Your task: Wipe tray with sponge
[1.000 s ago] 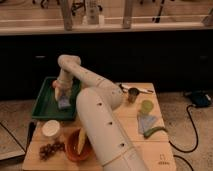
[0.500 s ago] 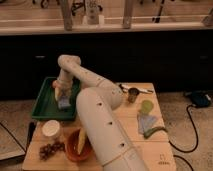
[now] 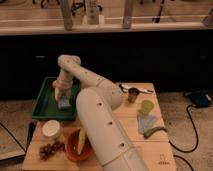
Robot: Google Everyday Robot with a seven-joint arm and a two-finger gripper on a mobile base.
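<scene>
Change: nothing looks moved since a second ago; the arm and the sponge sit in the same spots.
Arm: the big white robot arm [image 3: 100, 117] reaches up from the bottom and bends back down over the tray.
Gripper: the gripper [image 3: 60, 94] hangs low inside the tray, right above the sponge (touching it or not, I cannot tell).
Tray: the dark green flat plastic tray with a raised rim [image 3: 44, 104] sits on the left back part of the light wooden table [image 3: 132, 135].
Sponge: the small pale blue-grey block sponge [image 3: 64, 103] lies in the tray, near the middle.
Nearby: an orange round bowl [image 3: 75, 146] and a white round cup [image 3: 51, 129] stand in front of the tray; a flat light blue cloth [image 3: 146, 122] lies well apart on the right.
</scene>
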